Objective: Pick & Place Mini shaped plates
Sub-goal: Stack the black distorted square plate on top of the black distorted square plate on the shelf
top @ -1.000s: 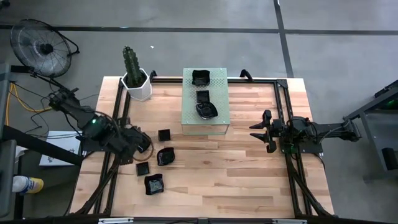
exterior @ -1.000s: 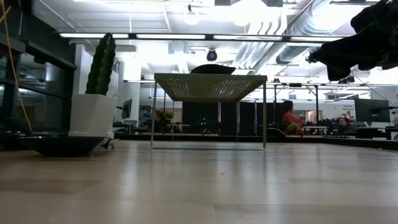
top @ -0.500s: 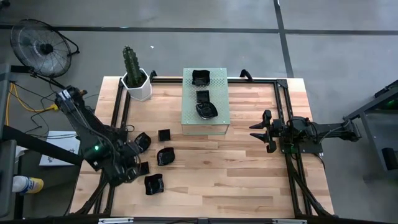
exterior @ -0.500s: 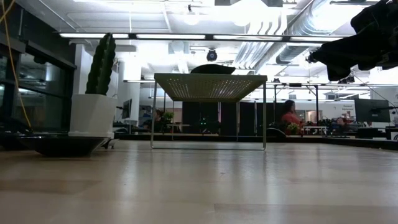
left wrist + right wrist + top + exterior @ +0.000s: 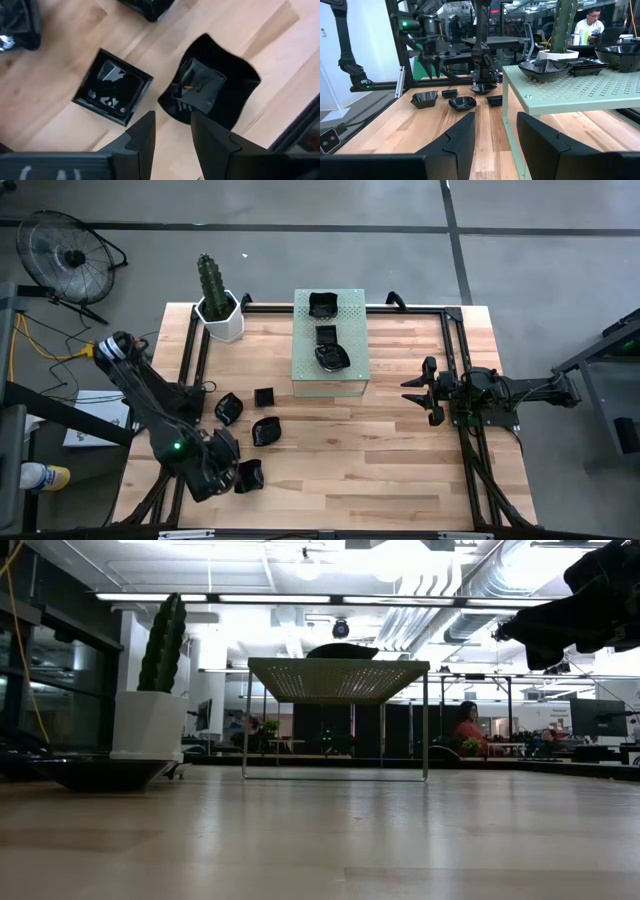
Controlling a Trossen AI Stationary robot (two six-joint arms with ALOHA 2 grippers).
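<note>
High view: my left hand (image 5: 222, 463) sits in the lower left of the frame, directly over the loose cluster of small glossy black dishes on the pale wooden plank desk (image 5: 400, 450). The wavy-edged black dish (image 5: 248, 475) lies just to its right, almost touching. Three more loose dishes (image 5: 265, 430) sit a little above it. The right hand (image 5: 418, 391) waits at right of centre, well apart, so the left arm is plainly nearer. Three dishes already rest on the pale green perforated metal stand (image 5: 352, 370) at upper centre.

Low view: I see the stand on thin legs and a white hexagonal cactus pot (image 5: 148, 725) at left.

Left wrist view: my fingers (image 5: 142, 135) stand partly open with nothing between them. The wavy-edged dish (image 5: 212, 90) lies just beyond their tips, towards the frame's right; a shiny square black dish (image 5: 112, 92) sits to the left. The wavy one has no clear long axis, so I judge its thin rim is the place to pinch.

Right wrist view: that hand is partly open and empty.
</note>
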